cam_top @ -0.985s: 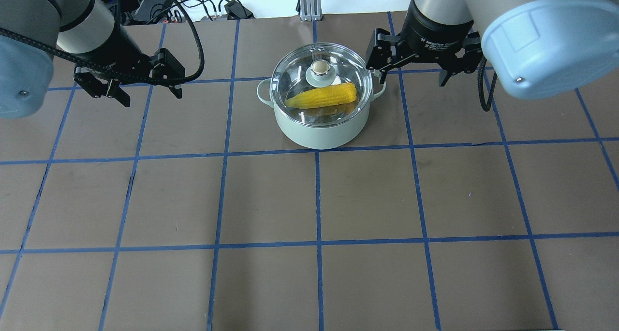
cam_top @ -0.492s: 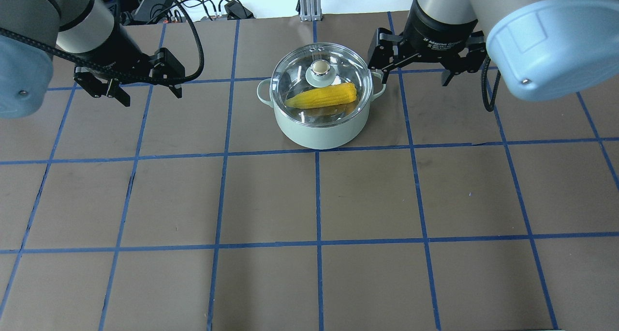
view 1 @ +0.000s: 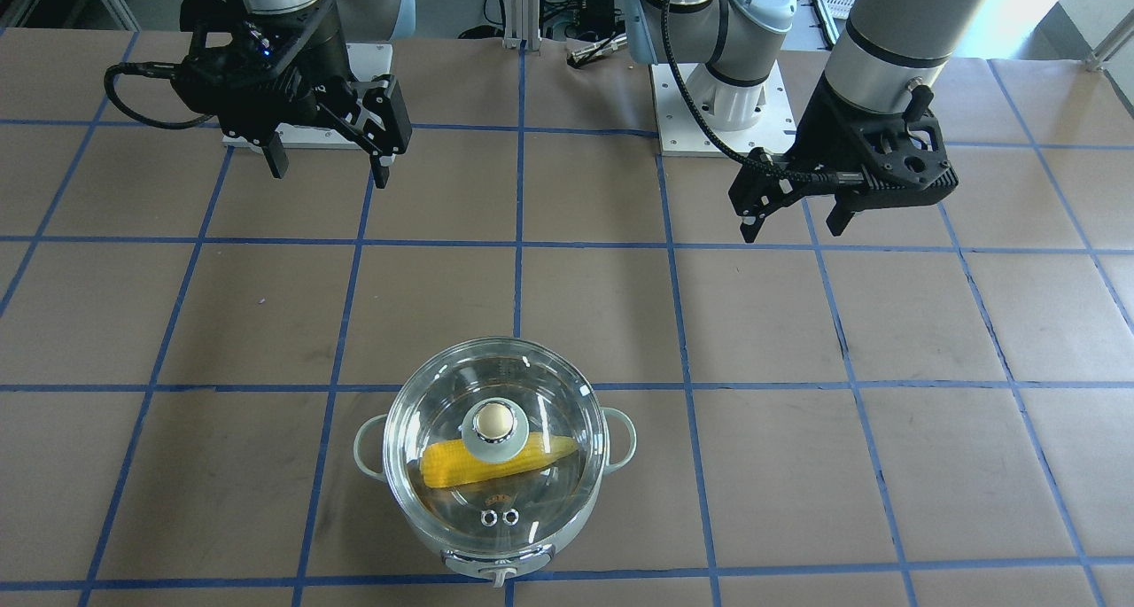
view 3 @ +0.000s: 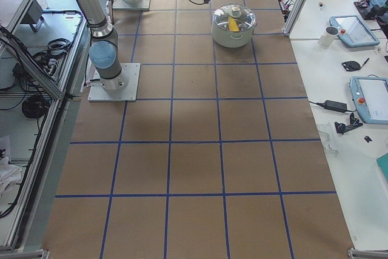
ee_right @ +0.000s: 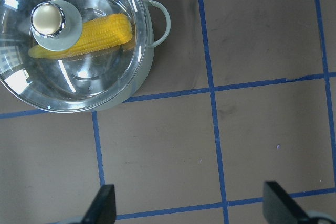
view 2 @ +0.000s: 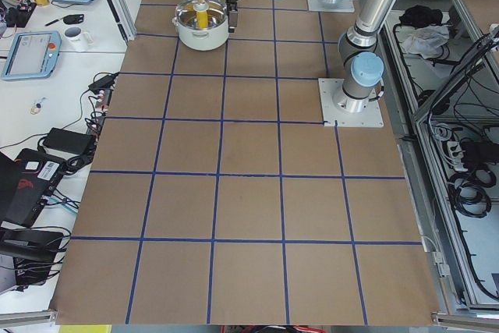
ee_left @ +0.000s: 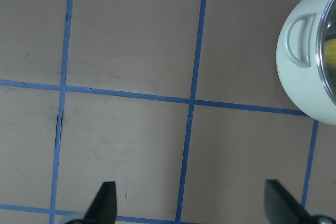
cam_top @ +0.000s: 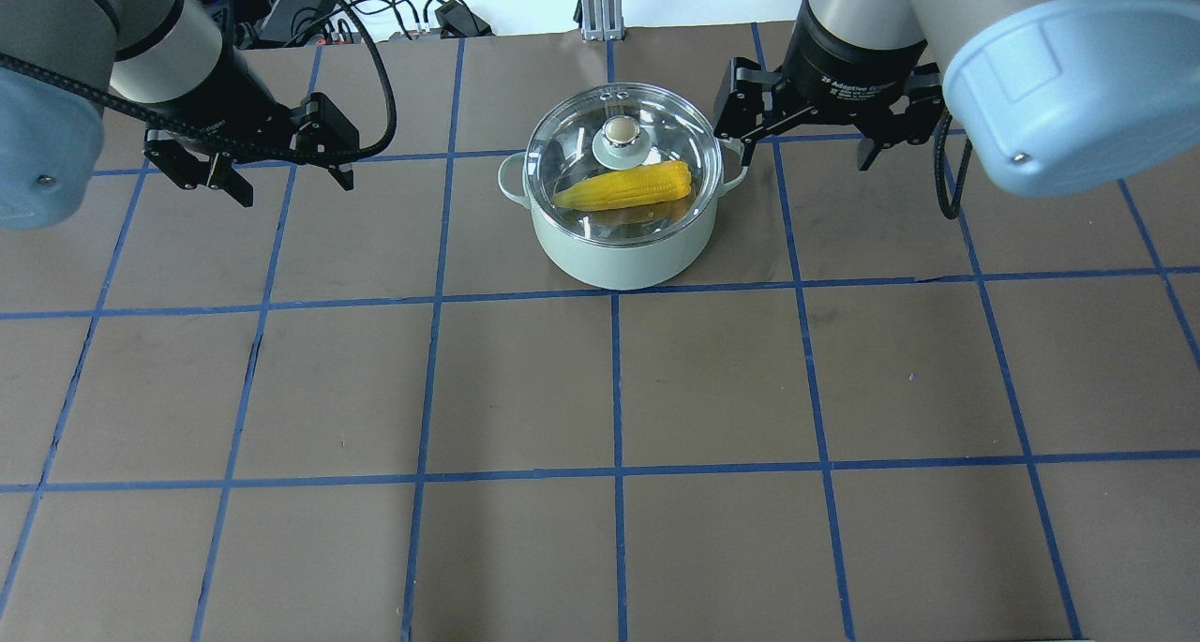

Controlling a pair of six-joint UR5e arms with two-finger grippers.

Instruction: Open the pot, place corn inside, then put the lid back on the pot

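The right hand [cam_top: 802,147] hangs with its two fingers spread wide and nothing between them. It is raised above the surface [cam_top: 712,380] near the pot [cam_top: 619,260], on the side of one loop handle [cam_top: 736,175], and touches nothing. Its wrist camera looks down on brown paper crossed by blue tape lines [cam_top: 614,380], with the pot off to the upper left. The left hand [cam_top: 291,185] is spread and empty too, held above the surface well apart from the pot on the other side. In its wrist view the pot's wall, the other handle and a bit of the lid and corn show at the right border.

The pot stands upright on the surface, over a tape line. The lid [cam_top: 572,122] sits flat on the pot's rim and closes it, with its beige-topped knob [cam_top: 619,131] at the centre and two small vent rings [cam_top: 609,91] near the far rim. The corn [cam_top: 623,187] lies on its side inside the pot, under the glass, its pointed end towards the robot's left.
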